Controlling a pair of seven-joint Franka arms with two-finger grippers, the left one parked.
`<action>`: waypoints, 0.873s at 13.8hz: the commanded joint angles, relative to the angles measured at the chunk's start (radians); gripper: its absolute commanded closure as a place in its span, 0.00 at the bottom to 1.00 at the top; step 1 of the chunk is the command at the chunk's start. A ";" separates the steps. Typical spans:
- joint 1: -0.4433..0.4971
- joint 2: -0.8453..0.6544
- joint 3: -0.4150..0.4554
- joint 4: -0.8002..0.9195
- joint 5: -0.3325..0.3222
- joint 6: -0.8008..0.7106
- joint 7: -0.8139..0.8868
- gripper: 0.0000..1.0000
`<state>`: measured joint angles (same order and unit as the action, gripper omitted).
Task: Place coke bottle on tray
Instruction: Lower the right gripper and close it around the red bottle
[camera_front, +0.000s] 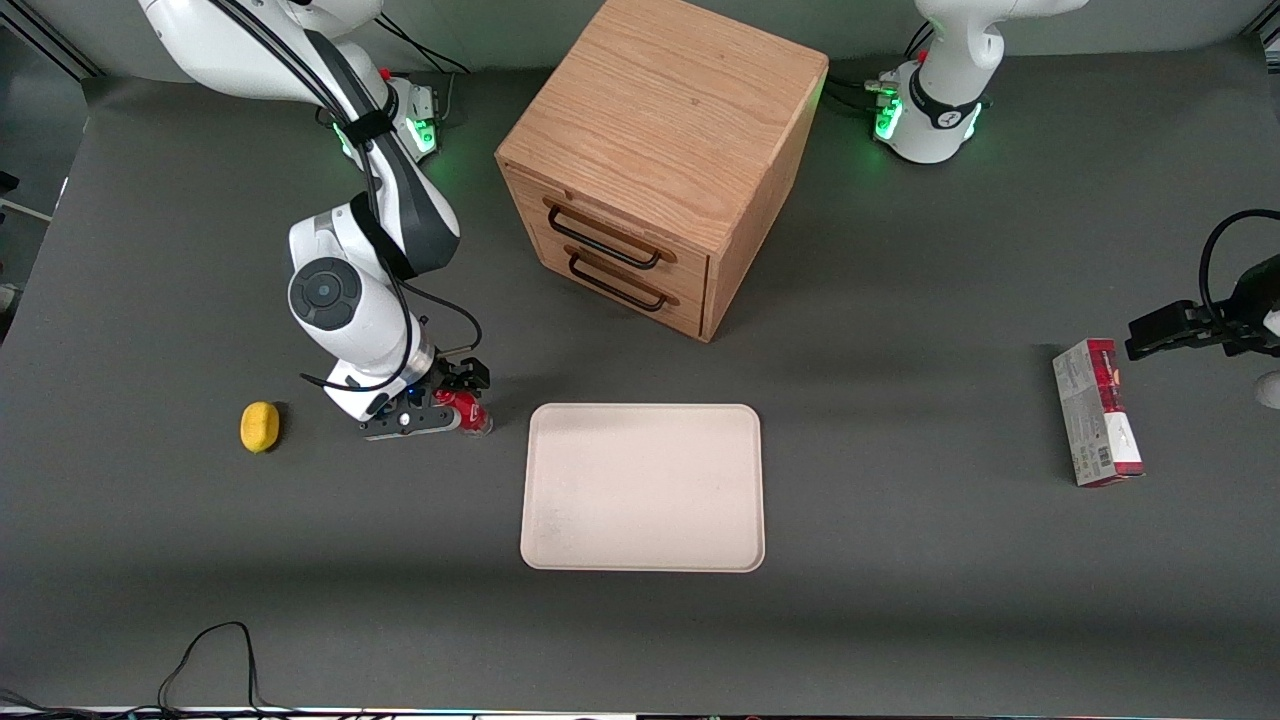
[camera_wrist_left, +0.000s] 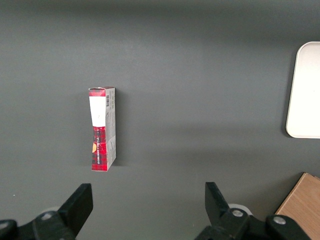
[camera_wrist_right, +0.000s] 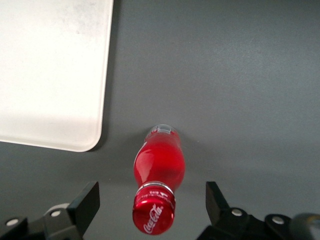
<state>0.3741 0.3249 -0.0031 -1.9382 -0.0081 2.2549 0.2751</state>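
The coke bottle (camera_wrist_right: 158, 170), red with a red cap (camera_wrist_right: 153, 214) and a clear base, stands upright on the dark table beside the tray's corner nearest the working arm. In the front view the bottle (camera_front: 468, 412) is mostly hidden by the gripper. My gripper (camera_wrist_right: 152, 205) is open, one finger on each side of the cap with a gap on both sides; it also shows in the front view (camera_front: 455, 405), well above the table. The cream-white tray (camera_front: 642, 487) lies flat and bare; its corner shows in the right wrist view (camera_wrist_right: 55, 75).
A wooden two-drawer cabinet (camera_front: 660, 160) stands farther from the front camera than the tray. A yellow lemon (camera_front: 260, 427) lies toward the working arm's end. A red-and-white carton (camera_front: 1096, 412) lies toward the parked arm's end; it also shows in the left wrist view (camera_wrist_left: 102, 128).
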 joint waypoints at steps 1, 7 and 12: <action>0.009 -0.006 -0.005 -0.001 0.013 0.002 0.004 0.47; 0.008 -0.009 -0.005 -0.007 0.013 0.000 -0.001 0.83; 0.006 -0.044 -0.009 0.147 0.004 -0.174 -0.005 0.83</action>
<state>0.3740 0.3148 -0.0046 -1.8951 -0.0082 2.2124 0.2750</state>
